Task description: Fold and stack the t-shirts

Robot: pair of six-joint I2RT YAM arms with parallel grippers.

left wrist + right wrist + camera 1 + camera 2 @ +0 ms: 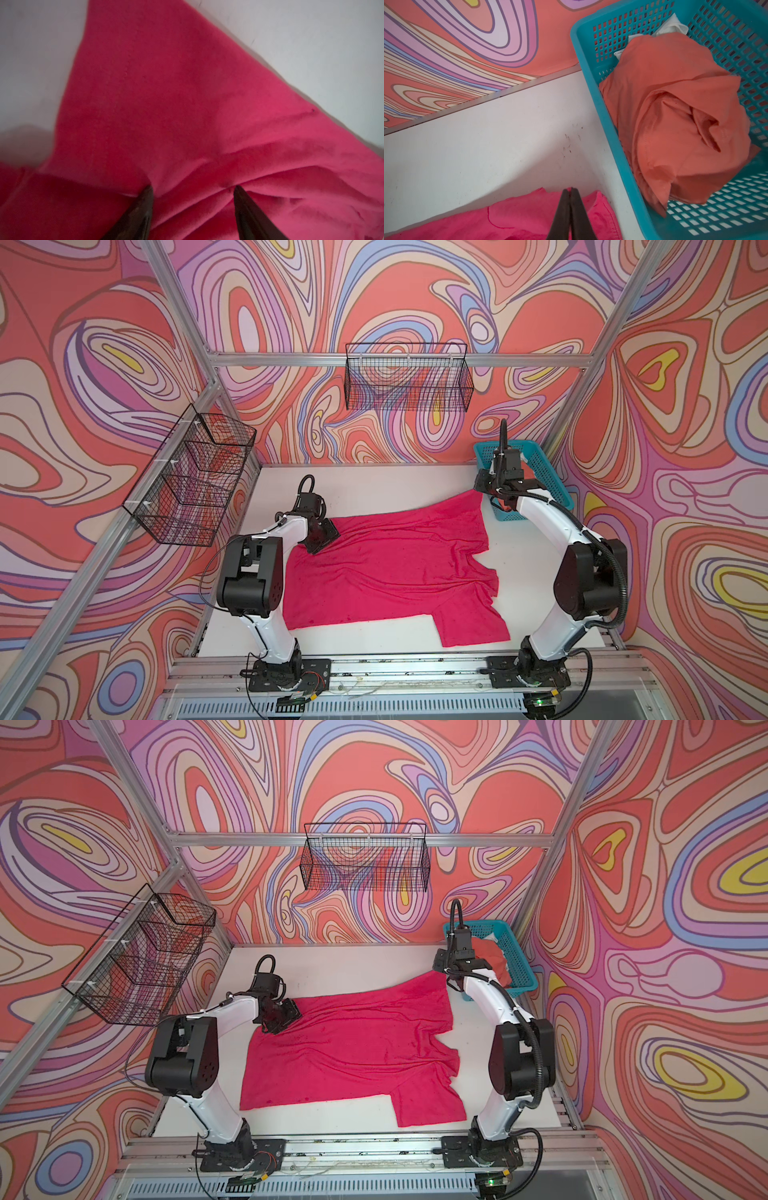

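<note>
Pink shirt [390, 568] lying spread on desk [374, 485]; orange shirt [675, 104] sitting in basket [591, 52]. Left tool [192, 190] touching far hem corner, spread; right tool [571, 190] pressed together at far sleeve. Pinch both layers.

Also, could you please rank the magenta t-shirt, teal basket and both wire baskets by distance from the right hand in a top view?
1. magenta t-shirt, far corner at it
2. teal basket, just right
3. back-wall wire basket, up centre
4. left-wall wire basket, far left
</note>
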